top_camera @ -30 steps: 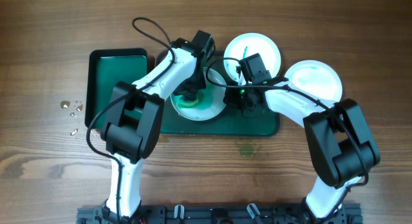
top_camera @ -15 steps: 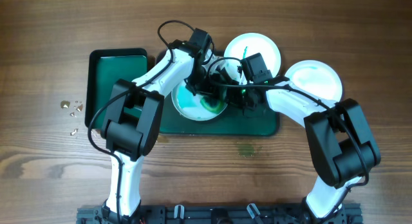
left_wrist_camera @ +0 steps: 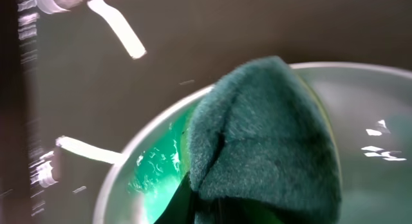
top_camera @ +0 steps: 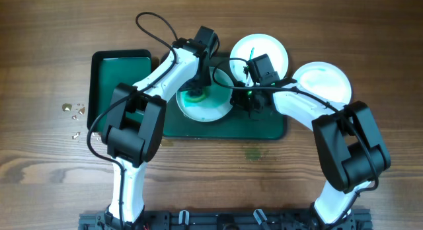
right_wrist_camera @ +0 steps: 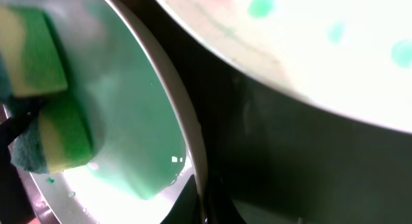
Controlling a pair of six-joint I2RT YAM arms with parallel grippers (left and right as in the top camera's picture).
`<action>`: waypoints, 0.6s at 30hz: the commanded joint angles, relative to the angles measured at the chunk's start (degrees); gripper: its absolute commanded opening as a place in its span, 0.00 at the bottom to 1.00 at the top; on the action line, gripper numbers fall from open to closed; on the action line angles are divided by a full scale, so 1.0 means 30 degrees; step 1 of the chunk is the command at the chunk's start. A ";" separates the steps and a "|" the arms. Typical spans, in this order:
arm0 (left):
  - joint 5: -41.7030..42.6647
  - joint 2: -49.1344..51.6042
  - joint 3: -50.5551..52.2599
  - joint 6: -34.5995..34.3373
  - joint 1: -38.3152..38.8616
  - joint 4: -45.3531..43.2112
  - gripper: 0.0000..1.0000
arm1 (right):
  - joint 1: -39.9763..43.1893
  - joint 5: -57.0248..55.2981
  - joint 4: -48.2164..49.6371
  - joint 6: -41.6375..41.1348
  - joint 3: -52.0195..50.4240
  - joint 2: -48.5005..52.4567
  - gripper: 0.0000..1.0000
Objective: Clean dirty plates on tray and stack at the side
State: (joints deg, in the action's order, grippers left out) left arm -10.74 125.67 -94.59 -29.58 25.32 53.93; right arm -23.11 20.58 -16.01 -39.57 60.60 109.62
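Observation:
A white plate [top_camera: 213, 111] smeared with green lies on the dark green tray [top_camera: 264, 127]. My left gripper [top_camera: 195, 92] is shut on a green and yellow sponge [left_wrist_camera: 270, 140] and presses it onto the plate's far left part. The sponge also shows in the right wrist view [right_wrist_camera: 38, 89]. My right gripper [top_camera: 254, 106] is shut on the plate's right rim [right_wrist_camera: 187, 134]. A second white plate [top_camera: 271, 48] with small green spots lies over the tray's back edge. A third plate [top_camera: 324, 81] with a faint green smear lies on the table at the right.
A deeper green bin [top_camera: 121, 78] stands left of the tray. Small crumbs [top_camera: 74, 112] lie on the wood at far left. A greenish stain [top_camera: 252, 153] marks the table in front of the tray. Both arms cross over the tray.
My left gripper swept the sponge right across the plate, then back toward its far left part. The green smear in the plate has spread and thinned. The right gripper has not moved.

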 commanded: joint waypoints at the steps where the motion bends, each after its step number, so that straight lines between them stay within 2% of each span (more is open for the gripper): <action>1: -0.2208 -0.0036 0.0204 -0.0816 -0.0678 0.1902 0.04 | -0.0058 0.0627 -0.0182 0.0189 0.0299 0.0270 0.04; 4: 0.0765 -0.0364 0.0007 0.1355 -0.0678 0.2725 0.04 | -0.0058 0.0845 -0.0197 0.0204 0.0299 0.0270 0.04; 8: 0.7009 -0.1734 -0.0699 0.4932 -0.0969 0.3198 0.04 | -0.0058 0.0882 -0.0503 0.0182 0.0299 0.0270 0.04; 10: 0.9020 -0.2557 -0.1253 0.5814 -0.1406 0.3497 0.04 | -0.0058 0.0889 -0.0780 0.0189 0.0306 0.0262 0.04; 13: 0.9930 -0.3840 -0.1727 0.5763 -0.2266 0.3424 0.04 | -0.0058 0.0896 -0.1042 0.0182 0.0328 0.0240 0.04; 18: 0.9311 -0.5770 -0.1887 0.5719 -0.4408 0.3053 0.04 | -0.0058 0.0401 -0.2011 0.0357 0.0707 -0.0124 0.04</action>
State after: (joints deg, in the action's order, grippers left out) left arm 15.09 113.23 -98.70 -14.52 16.56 63.68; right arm -23.46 22.46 -20.53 -39.11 61.23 109.62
